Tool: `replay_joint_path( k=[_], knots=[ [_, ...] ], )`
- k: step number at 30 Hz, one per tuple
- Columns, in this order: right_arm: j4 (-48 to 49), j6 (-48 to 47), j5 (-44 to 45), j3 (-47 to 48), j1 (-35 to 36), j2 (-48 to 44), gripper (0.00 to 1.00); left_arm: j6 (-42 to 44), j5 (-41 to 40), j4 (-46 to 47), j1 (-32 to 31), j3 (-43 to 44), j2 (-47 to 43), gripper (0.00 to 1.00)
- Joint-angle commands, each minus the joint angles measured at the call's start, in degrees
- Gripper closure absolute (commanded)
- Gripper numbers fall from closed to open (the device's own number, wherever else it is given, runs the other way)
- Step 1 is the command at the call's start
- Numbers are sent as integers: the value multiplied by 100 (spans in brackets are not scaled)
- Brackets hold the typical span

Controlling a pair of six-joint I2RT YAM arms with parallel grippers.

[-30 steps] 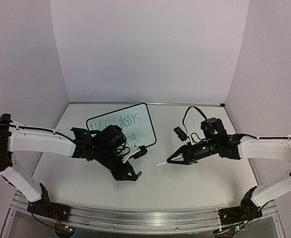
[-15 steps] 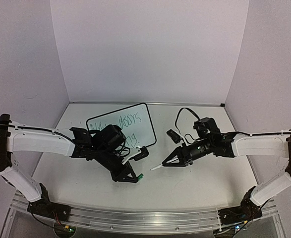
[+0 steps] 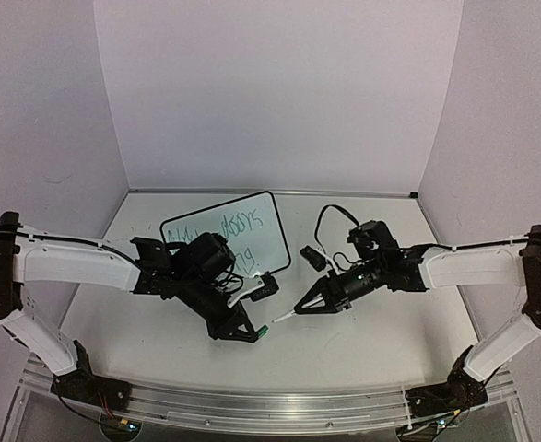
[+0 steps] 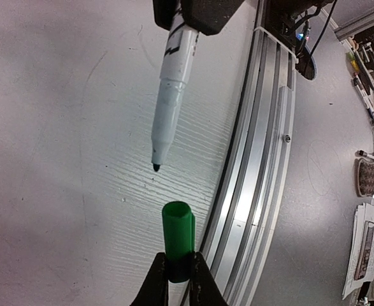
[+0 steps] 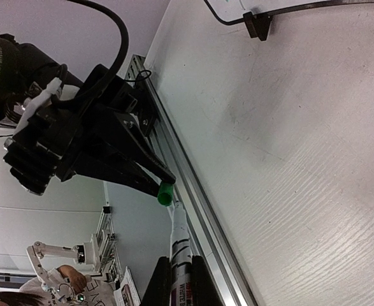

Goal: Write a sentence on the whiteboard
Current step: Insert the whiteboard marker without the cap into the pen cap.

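Sitting at the far middle of the pale tabletop (image 3: 371,350), the small glossy white whiteboard (image 3: 268,241) with its thin black frame carries a sentence (image 3: 238,224) in thin green marker scrawl. It runs in two slanted lines, the lower one partly hidden behind the left arm; the words are not legible from above. Writing looks finished, by my judgement; left to do is closing up the pen. Nearer than the board, the white-barrelled marker (image 4: 171,89), dark tip bared, points at the open mouth of the small green plastic cap (image 4: 178,239); tip and cap are close but apart, roughly in line. Left pincer (image 4: 179,274): narrow, clamped on the closed end of the cap. Right pincer (image 5: 179,271): closed tight round the marker barrel, tip end projecting forward. Both hover above the tabletop, touching nothing else. Cap not yet on; pen not yet set down.
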Motion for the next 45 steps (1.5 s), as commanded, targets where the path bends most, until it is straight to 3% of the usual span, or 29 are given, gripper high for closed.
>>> replay_joint_path(
  k=[1, 45],
  knots=[
    [104, -126, -99, 251, 58, 122, 100, 90, 89, 83, -46, 258, 46, 100],
    [104, -298, -537, 390, 219, 581, 100, 274, 189, 16, -64, 371, 188, 100]
  ],
)
